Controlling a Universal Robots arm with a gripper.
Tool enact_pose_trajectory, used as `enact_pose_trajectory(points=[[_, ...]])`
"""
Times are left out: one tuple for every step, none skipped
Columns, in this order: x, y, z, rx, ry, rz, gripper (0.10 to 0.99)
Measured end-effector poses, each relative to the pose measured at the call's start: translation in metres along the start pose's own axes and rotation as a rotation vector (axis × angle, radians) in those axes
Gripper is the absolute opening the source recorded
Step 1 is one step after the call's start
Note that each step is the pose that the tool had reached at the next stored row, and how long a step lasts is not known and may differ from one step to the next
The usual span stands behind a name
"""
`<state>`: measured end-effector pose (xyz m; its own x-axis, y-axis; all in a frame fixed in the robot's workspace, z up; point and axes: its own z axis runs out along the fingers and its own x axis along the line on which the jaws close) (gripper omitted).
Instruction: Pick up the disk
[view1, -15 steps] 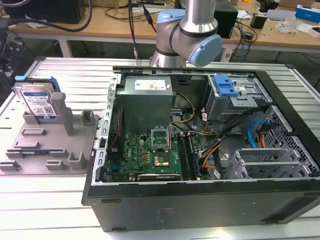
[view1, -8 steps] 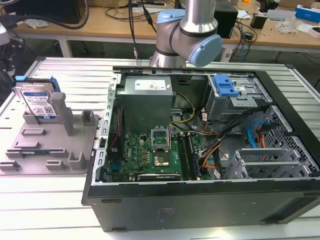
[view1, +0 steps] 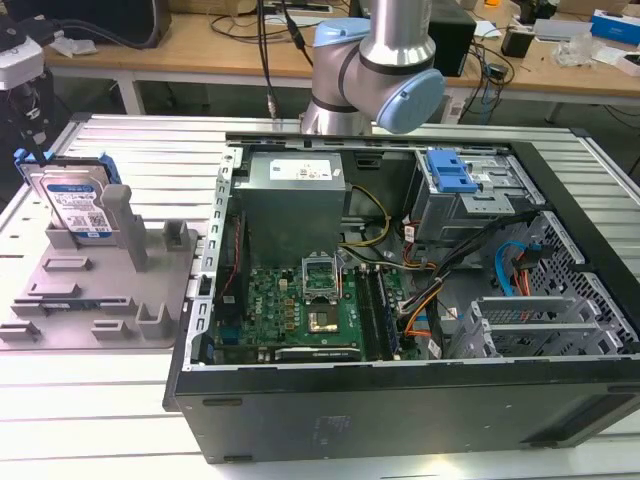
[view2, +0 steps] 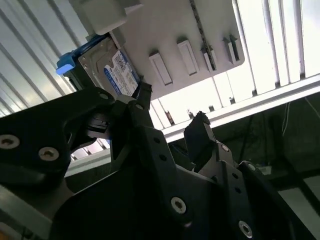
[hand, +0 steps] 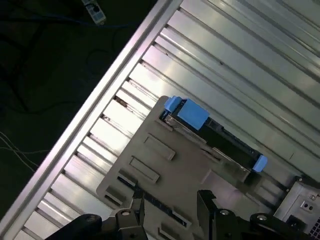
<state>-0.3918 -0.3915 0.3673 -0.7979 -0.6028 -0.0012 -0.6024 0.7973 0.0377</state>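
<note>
Claw (hand: 171, 200) is hanging wide open with nothing between its fingers, looking down over the grey fixture tray (hand: 185, 160) in the first wrist view. In the second wrist view the claw (view2: 172, 107) is showing the same thing: dark fingers (view2: 142, 100) spread apart and not touching anything.

The disk (view1: 75, 205) is standing on its edge at the far end of the tray (view1: 100, 290), on the exterior view's left. It's leaning against an upright post (view1: 125, 225), label facing out and blue rails showing at the sides. In the first wrist view the disk (view2: 112, 70) (hand: 215, 137) is sitting apart from the claw, with bare tray between them.

So progress-wise I'd say we're barely getting going: claw is ready and pointing the right way, but no grip and no lift is happening yet. The open PC case (view1: 400, 280) is sitting on the slatted surface (view1: 130, 150) just beside the tray, with the arm (view1: 375, 60) rising behind it.
</note>
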Motion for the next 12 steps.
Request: enact_pose_trajectory(points=[[0.0,0.0,0.0001,0.0,0.0008,-0.026,0.541],[0.0,0.0,0.0001,0.0,0.0017,-0.052,0.541],[0.0,0.0,0.0002,0.0,0.0022,-0.068,0.541],[0.0,0.0,0.0002,0.0,0.0039,-0.107,0.541],[0.0,0.0,0.0003,0.0,0.0058,-0.156,0.541],[0.0,0.0,0.0004,0.0,0.0065,-0.176,0.541],[0.0,0.0,0.0004,0.0,0.0073,-0.195,0.541],[0.0,0.0,0.0005,0.0,0.0083,-0.218,0.541],[0.0,0.0,0.0005,0.0,0.009,-0.236,0.541],[0.0,0.0,0.0006,0.001,0.0105,-0.27,0.541],[0.0,0.0,0.0007,0.001,0.0118,-0.301,0.541],[0.0,0.0,0.0008,0.001,0.0132,-0.335,0.541]])
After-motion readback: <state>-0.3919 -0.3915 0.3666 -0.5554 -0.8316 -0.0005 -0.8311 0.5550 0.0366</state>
